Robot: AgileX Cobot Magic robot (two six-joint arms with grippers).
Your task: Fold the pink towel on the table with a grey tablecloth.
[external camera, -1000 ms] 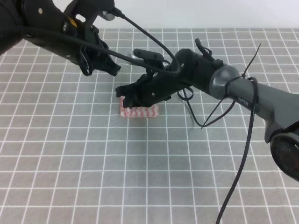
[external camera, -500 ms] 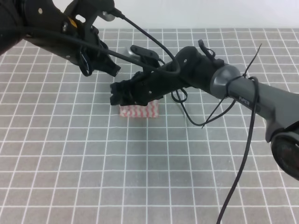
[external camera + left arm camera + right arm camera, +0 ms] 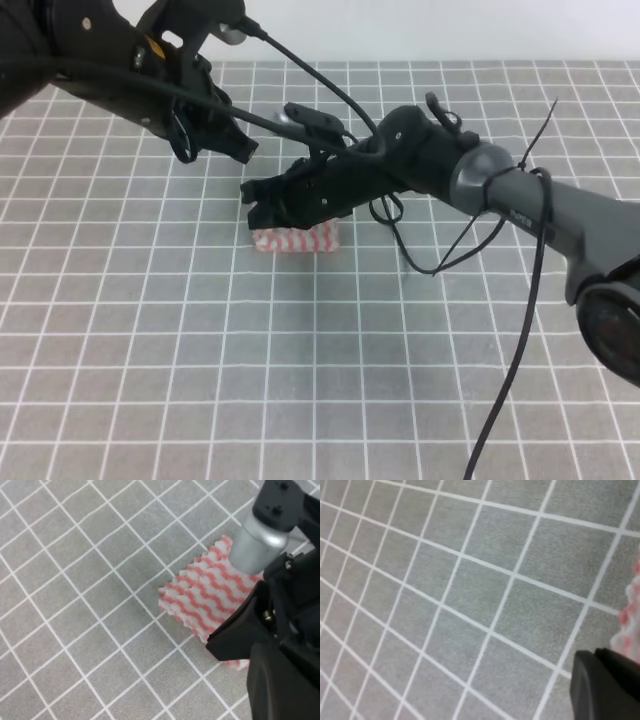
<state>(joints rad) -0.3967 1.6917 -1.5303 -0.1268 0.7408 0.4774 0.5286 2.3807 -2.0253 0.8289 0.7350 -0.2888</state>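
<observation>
Right gripper (image 3: 262, 205) reaches across the middle of the high view and hangs over the far left edge of the pink towel (image 3: 297, 240); whether its jaws are parted or closed cannot be told, since the dark fingers merge with the arm, and the right wrist view shows only one black fingertip (image 3: 605, 685) beside a blurred pink edge; left gripper (image 3: 215, 140) sits up and to the left, well apart from the towel, its jaw state likewise unreadable; the towel lies flat as a small folded rectangle on the table with a grey tablecloth (image 3: 200, 380), near the middle of the grid; in the left wrist view its wavy stripes (image 3: 200, 597) run partly under the right arm's silver and black parts.
</observation>
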